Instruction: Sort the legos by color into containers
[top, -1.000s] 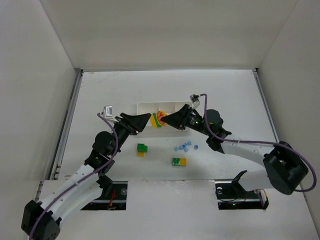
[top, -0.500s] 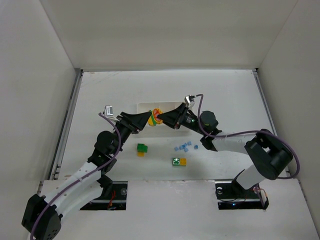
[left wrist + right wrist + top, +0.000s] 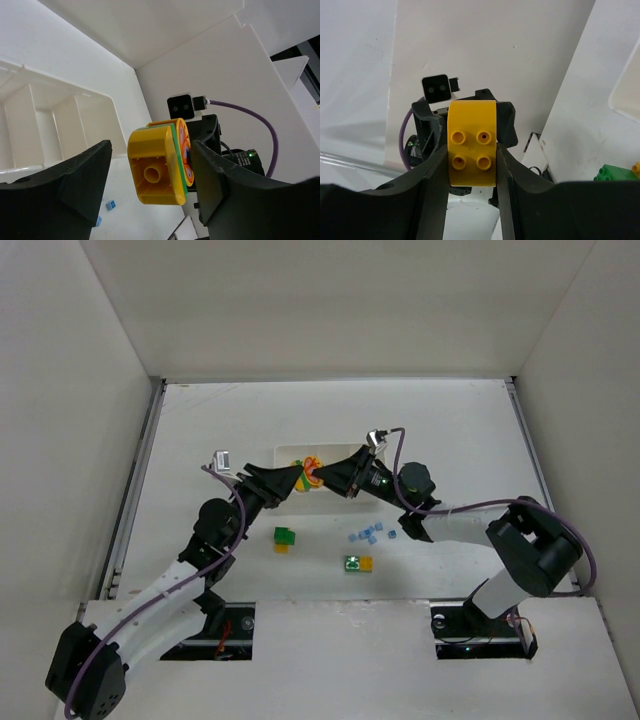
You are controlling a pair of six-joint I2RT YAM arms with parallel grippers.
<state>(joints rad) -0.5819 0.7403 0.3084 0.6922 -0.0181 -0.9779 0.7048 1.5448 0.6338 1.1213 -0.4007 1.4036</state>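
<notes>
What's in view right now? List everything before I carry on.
tray: one, white, three compartments, mid-table, partly behind the grippers
held stack: one, yellow with a green layer, between both grippers
green-and-yellow pairs: two, on the table nearer than the tray
light blue bricks: several, tiny, clustered by the right-hand pair
table: one, white
left gripper: black, open, astride the held stack
right gripper: black, shut on the held stack
</notes>
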